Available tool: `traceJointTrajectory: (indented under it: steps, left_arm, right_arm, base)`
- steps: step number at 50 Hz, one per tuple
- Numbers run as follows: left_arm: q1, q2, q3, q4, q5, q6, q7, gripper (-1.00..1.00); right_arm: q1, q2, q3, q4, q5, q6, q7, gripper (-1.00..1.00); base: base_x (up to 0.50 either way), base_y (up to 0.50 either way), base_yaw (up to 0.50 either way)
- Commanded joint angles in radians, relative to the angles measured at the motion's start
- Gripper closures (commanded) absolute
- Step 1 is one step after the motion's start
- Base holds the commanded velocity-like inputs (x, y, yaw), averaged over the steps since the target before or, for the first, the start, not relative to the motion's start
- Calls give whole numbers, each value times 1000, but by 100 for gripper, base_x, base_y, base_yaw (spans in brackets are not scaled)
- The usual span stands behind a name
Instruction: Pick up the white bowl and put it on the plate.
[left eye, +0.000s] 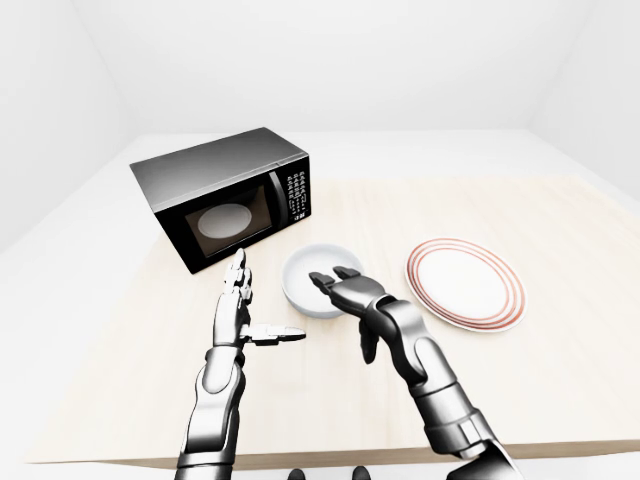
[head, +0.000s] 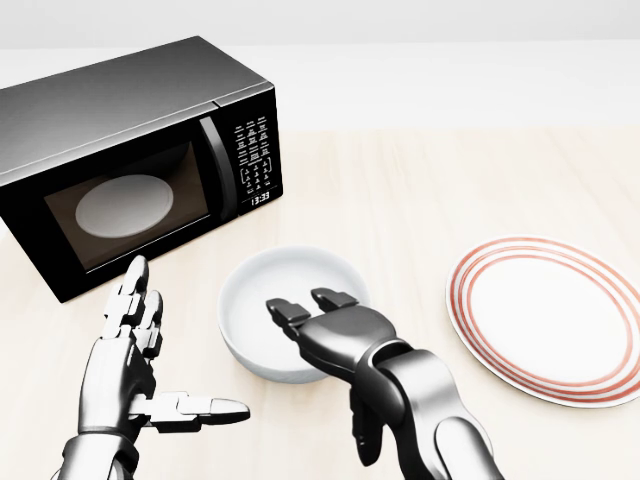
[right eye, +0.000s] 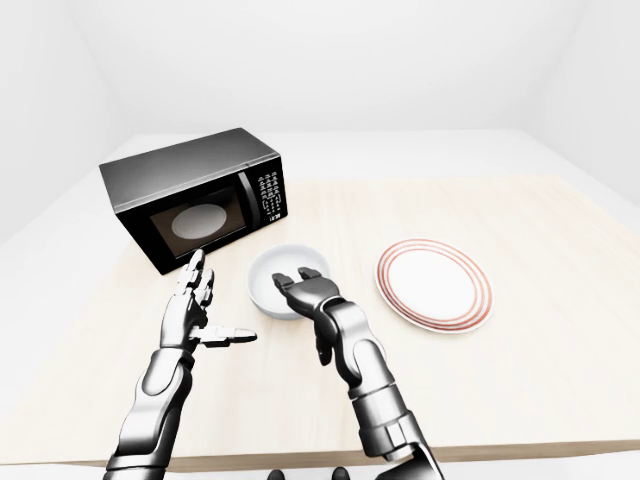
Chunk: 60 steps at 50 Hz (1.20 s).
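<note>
Leftmost in the head view, a black microwave (head: 130, 165) is seen on the pale worktop (head: 420, 190), door closed. Below it, the left robot hand (head: 135, 365) is held spread, its thumb pointing toward 3 o'clock, touching nothing. The white bowl (head: 285, 310) is set just beside the microwave at its 5 o'clock, and the right robot hand (head: 320, 320) is laid over the bowl's lower rim, its fingers curled but not clamped. The red-ringed plate (head: 545, 320) is found at 3 o'clock of the bowl, apart from it.

The head view looks steeply down, close on the right hand (head: 335, 330); both eye views sit farther off, sharing the whole table (left eye: 560, 380).
</note>
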Motion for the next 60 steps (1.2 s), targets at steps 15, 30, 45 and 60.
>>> traceJointTrajectory:
  steps: [15, 30, 45, 60]
  left_arm:
    - [0, 0, 0, 0, 0, 0, 0, -100]
    - [0, 0, 0, 0, 0, 0, 0, -100]
    - [0, 0, 0, 0, 0, 0, 0, -100]
    - [0, 0, 0, 0, 0, 0, 0, -100]
  right_arm:
    - [-22, -11, -8, 86, -20, 0, -57, -100]
    - [-36, -13, -8, 129, -34, 0, -81, -100]
    - [-65, -21, -17, 171, -44, 0, -99, -100]
    - [-84, -15, -9, 249, -74, 0, -154, -100]
  base:
    - [0, 0, 0]
    - [0, 0, 0]
    - [0, 0, 0]
    - [0, 0, 0]
